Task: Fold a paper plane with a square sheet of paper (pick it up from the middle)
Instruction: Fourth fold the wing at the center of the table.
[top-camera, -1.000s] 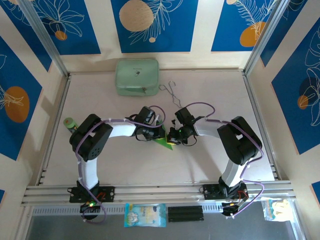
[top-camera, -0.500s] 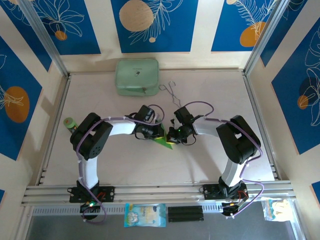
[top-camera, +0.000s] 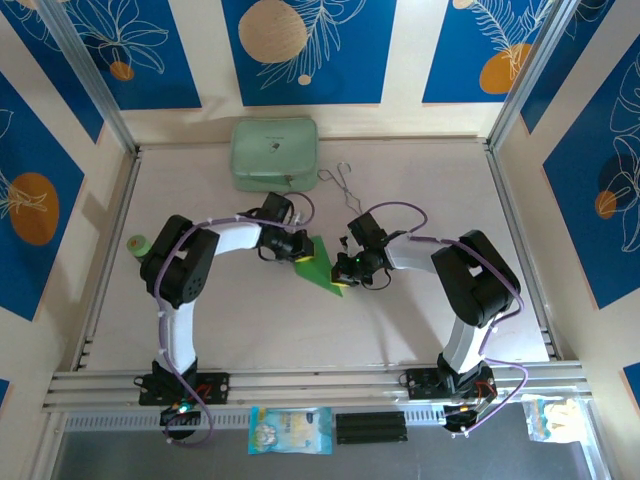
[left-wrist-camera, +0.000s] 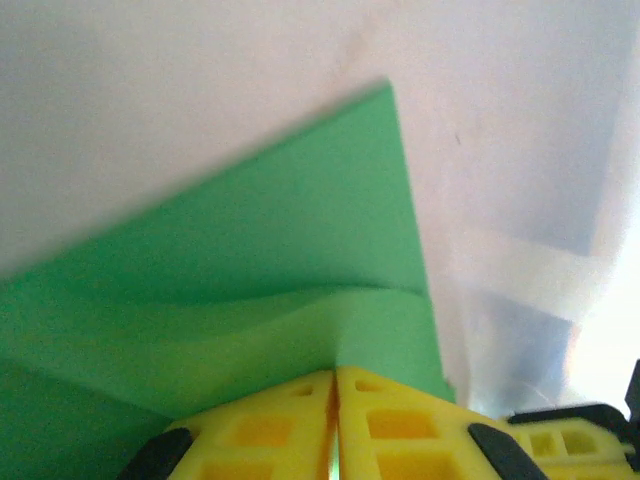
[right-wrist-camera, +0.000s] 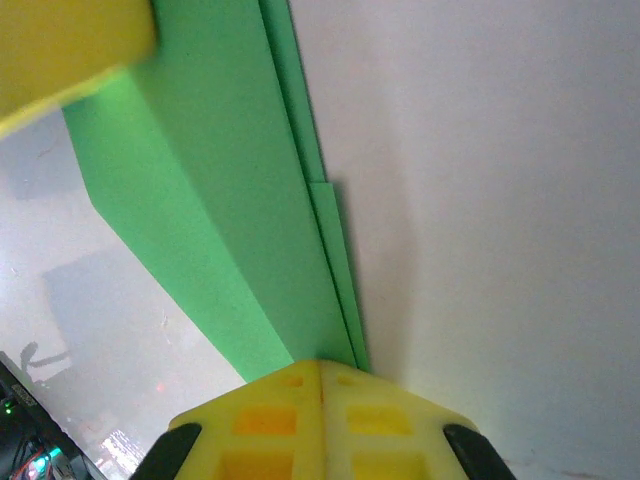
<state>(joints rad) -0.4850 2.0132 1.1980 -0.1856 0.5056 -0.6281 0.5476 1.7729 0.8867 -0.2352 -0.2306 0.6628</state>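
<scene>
folded green paper (top-camera: 322, 265) lies on the counter (top-camera: 250, 320) in front of the mint case (top-camera: 274, 152); left gripper (top-camera: 303, 252) jaws press on one side, right gripper (top-camera: 345, 270) jaws pinch the opposite edge.

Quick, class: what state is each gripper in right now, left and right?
Left gripper: nearly closed, pressing on the green paper.
Right gripper: closed on the green paper.

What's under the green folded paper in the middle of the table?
Pale tabletop shows all around the bright green folded paper, which the left hand presses on and the right hand pinches. The patch directly beneath is covered by the paper.
</scene>
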